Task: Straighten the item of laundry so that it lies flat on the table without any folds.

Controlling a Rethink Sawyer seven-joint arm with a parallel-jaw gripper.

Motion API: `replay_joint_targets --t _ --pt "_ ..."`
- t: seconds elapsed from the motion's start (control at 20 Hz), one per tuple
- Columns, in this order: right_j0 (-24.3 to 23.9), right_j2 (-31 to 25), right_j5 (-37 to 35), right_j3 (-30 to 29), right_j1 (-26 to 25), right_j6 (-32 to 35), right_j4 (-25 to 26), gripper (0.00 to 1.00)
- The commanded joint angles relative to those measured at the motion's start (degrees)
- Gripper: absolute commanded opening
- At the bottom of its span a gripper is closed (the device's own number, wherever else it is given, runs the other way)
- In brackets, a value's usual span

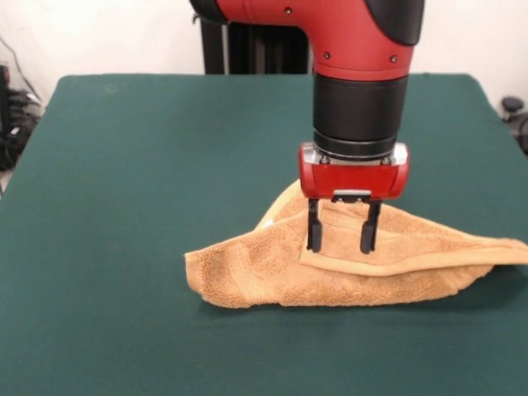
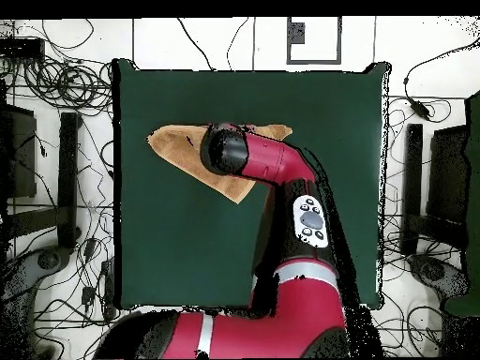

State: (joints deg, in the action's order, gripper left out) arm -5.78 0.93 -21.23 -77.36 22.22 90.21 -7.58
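Dark green cloth covers the tabletop (image 1: 124, 206), which is seen in the front view to stretch almost from one side of the picture to the other, with a pale wall behind its far edge. At the left, beyond the tabletop's left edge, dark equipment and cables (image 1: 12, 115) are seen on the floor. Behind the far edge, near its middle, the black pedestal (image 1: 247, 49) is seen against the wall. From above, tangled cables (image 2: 56, 84) are seen on a light floor around the tabletop.

Toward the near edge, from left of the middle across to the right edge, the golden-tan towel (image 1: 264, 276) is seen, crumpled rather than flat: a folded layer with a hemmed edge is laid over its right part, and a narrow end is drawn out to the right edge. Over the towel's middle the red and black arm (image 1: 359, 91) is brought down from above. The gripper (image 1: 342, 243) is held fully open, its two dark fingers (image 1: 314, 231) lowered to the top fold; nothing is seen clamped between them.
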Motion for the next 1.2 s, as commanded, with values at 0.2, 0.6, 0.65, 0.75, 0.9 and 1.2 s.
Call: replay_joint_targets --t 0.2,0.6,0.65,0.75,0.9,1.2 --pt "-2.3 -9.9 -0.6 -10.2 3.6 2.4 3.2 1.00" --pt "-3.9 -11.8 1.1 -11.8 3.3 1.9 4.6 1.00" --pt "-4.1 -11.9 1.0 -12.2 3.4 1.8 4.9 1.00" --pt "-4.7 -12.3 0.8 -13.1 3.9 1.9 5.6 1.00" --pt "-5.4 -12.6 1.5 -13.6 3.7 2.2 6.7 1.00" --pt "-5.6 -12.8 3.8 -12.0 1.4 3.2 8.9 1.00"
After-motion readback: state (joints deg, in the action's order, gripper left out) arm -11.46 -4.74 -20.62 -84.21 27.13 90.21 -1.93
